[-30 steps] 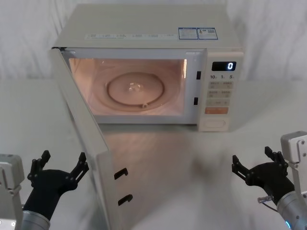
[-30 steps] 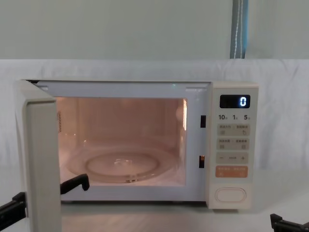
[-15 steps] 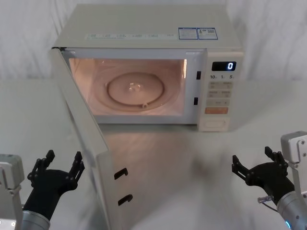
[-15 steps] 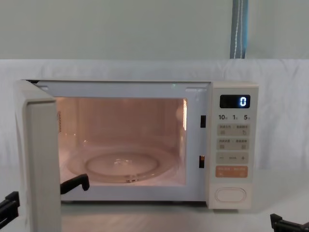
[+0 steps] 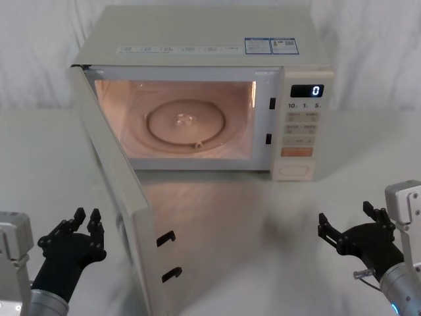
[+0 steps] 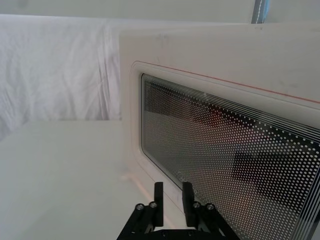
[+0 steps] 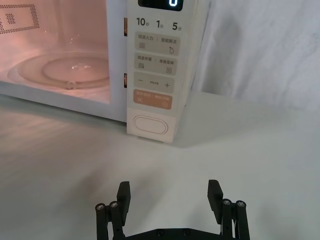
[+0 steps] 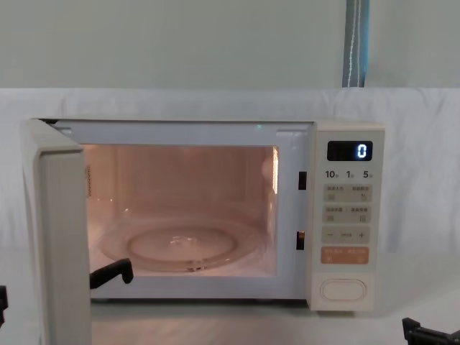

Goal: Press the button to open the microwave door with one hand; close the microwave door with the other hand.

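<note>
I have the microwave door (image 5: 112, 191) swung wide open toward me, hinged at the oven's left, its free edge reaching well out over the bench (image 5: 263, 217). My left gripper (image 5: 87, 220) sits low at the near left, just outside the door's outer face, not touching it. From the left wrist view its fingers (image 6: 158, 199) stand close together with only a narrow gap, holding nothing, and the door's dotted dark window lies right ahead of them. There is open bench to the left of that gripper.

My right gripper (image 5: 346, 224) rests low at the near right, well apart from the oven, fingers (image 7: 123, 192) spread wide and empty. Bare bench lies between it and the control panel (image 5: 303, 125).

The button (image 7: 152, 124), a wide cream oval with a raised rim, sits at the bottom of that panel under the orange key (image 7: 153, 99). The cavity is lit, the glass turntable (image 5: 187, 122) inside, and the display (image 5: 306, 91) reads 0.
</note>
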